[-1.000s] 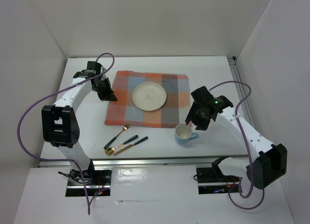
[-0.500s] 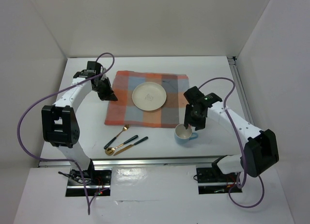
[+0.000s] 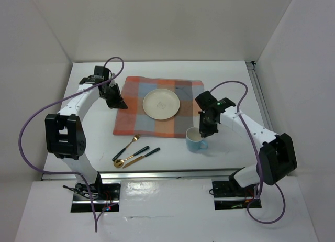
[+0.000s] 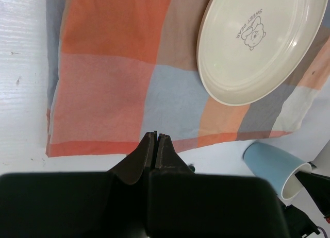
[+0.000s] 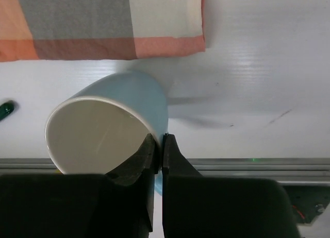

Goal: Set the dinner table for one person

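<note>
– Pincer states, both arms?
– Checked: right pincer (image 5: 159,145) is clamped on the wall of the mug (image 5: 98,130) at the rim, one finger inside, one outside. The left pincer (image 4: 156,140) is closed, tips touching, nothing between them.
– And the worktop (image 3: 230,79)?
– White matte slab filling the middle of the top view. Arm bases sit at its near edge, with a metal rail (image 5: 268,165) along that edge.
– What's on it?
– Checked mat (image 3: 133,113), orange/blue/grey, lying flat around centre. A cream plate (image 3: 161,103) sits on the mat, toward its far middle, bear print face up. The mug is light blue outside and cream inside, over bare worktop just off the mat's near right corner, not on the cloth. Can't tell whether its base touches the surface.
– Anything else?
– The cutlery (image 3: 141,150): three gold pieces with dark handles, bunched on bare worktop near the mat's near left corner, off the cloth, well apart from the mug.
– Left arm?
– The left pincer hangs over the mat's left edge, beside the plate, not on it.
– Surroundings?
– Plain white walls (image 3: 157,22) on three sides.
</note>
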{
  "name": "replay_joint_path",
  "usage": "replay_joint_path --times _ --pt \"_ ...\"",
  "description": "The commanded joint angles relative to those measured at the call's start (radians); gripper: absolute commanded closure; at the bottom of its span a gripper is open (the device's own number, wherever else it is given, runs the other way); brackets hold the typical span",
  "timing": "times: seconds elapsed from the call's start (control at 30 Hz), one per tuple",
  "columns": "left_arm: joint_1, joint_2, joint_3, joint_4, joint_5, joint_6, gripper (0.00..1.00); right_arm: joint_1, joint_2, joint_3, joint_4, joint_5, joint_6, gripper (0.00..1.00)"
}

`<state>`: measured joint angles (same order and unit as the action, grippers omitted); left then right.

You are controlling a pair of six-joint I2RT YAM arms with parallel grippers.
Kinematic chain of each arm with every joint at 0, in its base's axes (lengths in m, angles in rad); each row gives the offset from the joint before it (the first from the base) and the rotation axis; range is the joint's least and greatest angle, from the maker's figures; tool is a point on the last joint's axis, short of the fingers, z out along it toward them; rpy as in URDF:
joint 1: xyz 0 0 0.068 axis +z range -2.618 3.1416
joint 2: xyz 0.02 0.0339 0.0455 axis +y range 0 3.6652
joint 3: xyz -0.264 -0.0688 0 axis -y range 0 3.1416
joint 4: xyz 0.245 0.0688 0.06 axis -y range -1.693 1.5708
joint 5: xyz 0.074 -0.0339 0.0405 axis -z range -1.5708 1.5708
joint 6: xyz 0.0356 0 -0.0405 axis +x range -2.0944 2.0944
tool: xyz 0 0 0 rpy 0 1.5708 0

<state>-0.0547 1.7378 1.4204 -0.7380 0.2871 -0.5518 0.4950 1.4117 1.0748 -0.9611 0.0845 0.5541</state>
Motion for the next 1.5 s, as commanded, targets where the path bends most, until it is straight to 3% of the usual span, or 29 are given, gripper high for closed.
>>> replay_joint_path --times 0.0,0.17,0.3,0.5,0.77,0.93,1.13,1.23,1.27,1.3,1.33,1.4,1.43,1.47 --pt "-0.005 -0.004 0.018 0.011 0.017 0.009 1.00 0.005 -0.011 0.106 -0.031 0.030 -0.020 1.00" --pt "-0.005 0.005 0.029 0.011 0.017 0.009 1.00 0.005 -0.037 0.305 -0.106 0.067 -0.030 1.00" --pt "-0.005 0.014 0.029 0.011 0.017 0.009 1.00 -0.050 0.053 0.465 -0.114 0.115 -0.029 1.00" --pt "-0.005 0.003 0.011 0.011 0.017 0.009 1.00 -0.176 0.334 0.756 -0.025 0.077 -0.054 1.00" --pt "-0.014 -0.029 -0.023 -0.009 -0.042 0.036 1.00 -0.231 0.729 1.166 -0.018 0.064 -0.063 1.00" --pt "-0.014 -0.038 -0.052 0.000 -0.029 0.036 1.00 -0.251 0.843 1.254 -0.008 0.038 -0.063 1.00" --pt "-0.014 -0.060 -0.092 0.009 -0.039 0.055 1.00 -0.260 0.885 1.197 0.048 0.038 -0.063 1.00" --pt "-0.023 -0.081 -0.101 0.009 -0.039 0.075 0.93 -0.260 0.908 1.197 0.048 0.029 -0.063 1.00" --pt "-0.034 -0.081 -0.110 0.000 -0.048 0.075 0.88 -0.260 0.908 1.197 0.048 0.029 -0.063 0.98" --pt "-0.034 -0.081 -0.110 0.000 -0.057 0.085 0.76 -0.260 0.908 1.197 0.048 0.020 -0.063 0.92" --pt "-0.034 -0.090 -0.110 -0.011 -0.057 0.085 0.70 -0.260 0.908 1.188 0.058 0.009 -0.063 0.77" --pt "-0.054 -0.090 -0.110 -0.020 -0.075 0.085 0.59 -0.260 0.897 1.188 0.067 -0.002 -0.063 0.59" --pt "-0.054 -0.101 -0.110 -0.020 -0.089 0.096 0.55 -0.260 0.888 1.188 0.067 -0.002 -0.063 0.38" --pt "-0.063 -0.110 -0.110 -0.032 -0.089 0.096 0.54 -0.260 0.888 1.197 0.077 -0.011 -0.063 0.31"
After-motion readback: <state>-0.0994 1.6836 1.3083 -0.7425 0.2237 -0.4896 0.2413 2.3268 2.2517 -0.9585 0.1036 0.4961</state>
